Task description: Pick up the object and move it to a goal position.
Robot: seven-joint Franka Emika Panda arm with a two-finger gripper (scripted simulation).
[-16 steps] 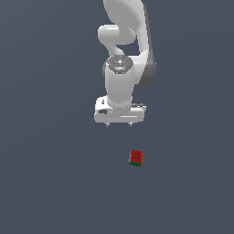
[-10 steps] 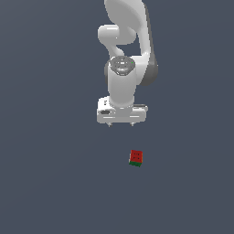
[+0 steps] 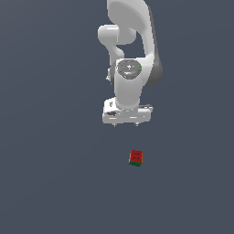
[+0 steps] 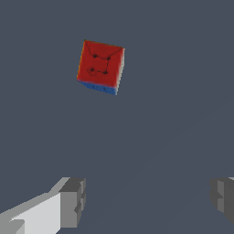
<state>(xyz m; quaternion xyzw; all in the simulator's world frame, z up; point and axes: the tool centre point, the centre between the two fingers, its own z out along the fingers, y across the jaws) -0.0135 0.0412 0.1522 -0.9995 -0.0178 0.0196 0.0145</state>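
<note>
End effector [image 3: 125, 124] spread wide, hung above block [image 3: 135, 158]; needed shifting toward the exterior view's right, then squaring fingers [image 4: 71, 201] before descent.

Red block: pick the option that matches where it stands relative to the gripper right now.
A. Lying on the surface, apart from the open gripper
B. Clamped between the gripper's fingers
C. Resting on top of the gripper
A: the red block lies on the surface apart from the gripper, whose fingers stand wide apart with nothing between them.
</note>
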